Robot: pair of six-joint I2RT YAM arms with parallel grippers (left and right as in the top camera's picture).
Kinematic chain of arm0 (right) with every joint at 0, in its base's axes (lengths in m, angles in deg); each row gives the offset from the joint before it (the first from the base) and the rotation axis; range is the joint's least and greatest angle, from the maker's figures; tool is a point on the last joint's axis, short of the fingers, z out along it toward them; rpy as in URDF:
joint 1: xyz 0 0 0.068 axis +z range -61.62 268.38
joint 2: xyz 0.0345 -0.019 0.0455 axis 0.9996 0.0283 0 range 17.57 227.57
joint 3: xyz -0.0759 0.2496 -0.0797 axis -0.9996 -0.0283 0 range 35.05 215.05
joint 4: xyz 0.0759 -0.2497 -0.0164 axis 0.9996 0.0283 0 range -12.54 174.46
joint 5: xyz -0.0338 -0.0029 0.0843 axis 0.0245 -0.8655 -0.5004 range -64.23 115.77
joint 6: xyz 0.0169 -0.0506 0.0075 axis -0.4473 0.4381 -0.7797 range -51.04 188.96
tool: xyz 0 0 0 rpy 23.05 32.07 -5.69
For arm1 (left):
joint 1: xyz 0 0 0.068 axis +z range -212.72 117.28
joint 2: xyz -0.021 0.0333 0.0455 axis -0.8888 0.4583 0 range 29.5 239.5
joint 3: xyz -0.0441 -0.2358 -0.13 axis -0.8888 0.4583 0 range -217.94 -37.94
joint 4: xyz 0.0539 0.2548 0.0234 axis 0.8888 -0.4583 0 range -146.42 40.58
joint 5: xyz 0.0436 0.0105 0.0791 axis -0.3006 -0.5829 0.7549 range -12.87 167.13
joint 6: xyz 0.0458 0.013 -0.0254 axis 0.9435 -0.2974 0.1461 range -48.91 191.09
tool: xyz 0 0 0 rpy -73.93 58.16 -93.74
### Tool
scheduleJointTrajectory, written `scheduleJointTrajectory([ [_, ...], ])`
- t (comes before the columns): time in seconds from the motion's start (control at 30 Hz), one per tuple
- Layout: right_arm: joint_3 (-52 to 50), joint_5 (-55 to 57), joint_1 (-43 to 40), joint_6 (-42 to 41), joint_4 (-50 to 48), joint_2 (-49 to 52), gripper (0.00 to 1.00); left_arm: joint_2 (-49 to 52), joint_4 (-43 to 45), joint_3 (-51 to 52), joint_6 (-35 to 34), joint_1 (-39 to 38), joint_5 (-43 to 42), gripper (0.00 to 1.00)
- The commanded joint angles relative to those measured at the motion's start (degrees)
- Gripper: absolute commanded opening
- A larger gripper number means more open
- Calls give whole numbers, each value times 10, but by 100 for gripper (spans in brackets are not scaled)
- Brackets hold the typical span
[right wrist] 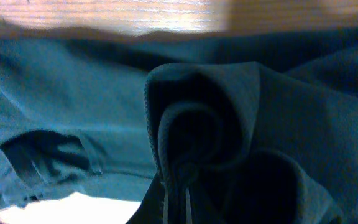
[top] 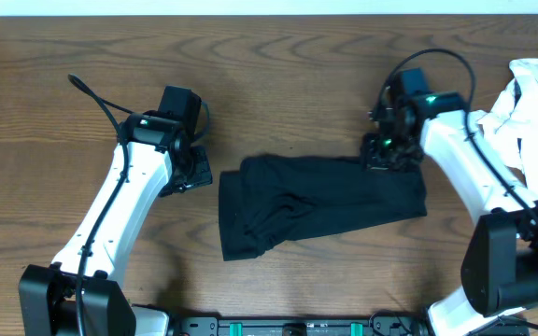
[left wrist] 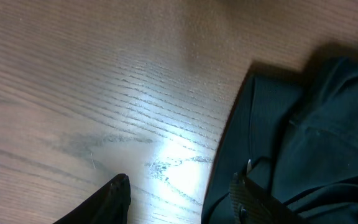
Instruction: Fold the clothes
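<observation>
Black T-shirt (top: 320, 203) lying as a folded band at the table's centre, our right gripper pinching its far right corner.

Starting nearest us, the shirt's lower left end is resting flat on the wooden table (top: 278, 75). Our left gripper (top: 192, 173) is hovering at the shirt's left edge, jaws standing apart with bare wood between them and nothing held. Farther out, our right gripper (top: 388, 154) is clamping a bunched fold of the black cloth at the upper right corner. Beyond it, a white garment (top: 535, 93) is lying crumpled at the far right edge, apart from the shirt. We are judging that a crosswise fold is not yet made: the next move is calling for opening our right gripper and letting go of the pinched corner without dragging the layers. We are counting one black T-shirt, one white garment and two grippers.
</observation>
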Motion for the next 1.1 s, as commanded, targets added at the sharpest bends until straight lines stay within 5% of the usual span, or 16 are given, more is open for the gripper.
scheduleJointTrajectory([
  [0.0, -22, -1, 28, -77, -41, 0, 1, 1, -3, -4, -5, 3, 7, 54],
  [0.37, -50, -1, 54, -117, -120, 0, 2, 1, -3, 6, -5, 3, 7, 54],
  [0.6, -51, -39, 53, -109, -108, 0, 36, 1, 2, 6, 2, 3, 7, 54],
  [0.7, -51, -144, 49, -30, -130, 0, 51, 1, 7, 6, 2, 3, 7, 54],
  [0.8, -46, -246, 37, 52, -135, 0, 55, 1, 8, 6, 2, 3, 7, 54],
  [1.07, -15, -233, -50, 79, -74, -34, 52, 1, 8, 6, 2, 3, 7, 54],
])
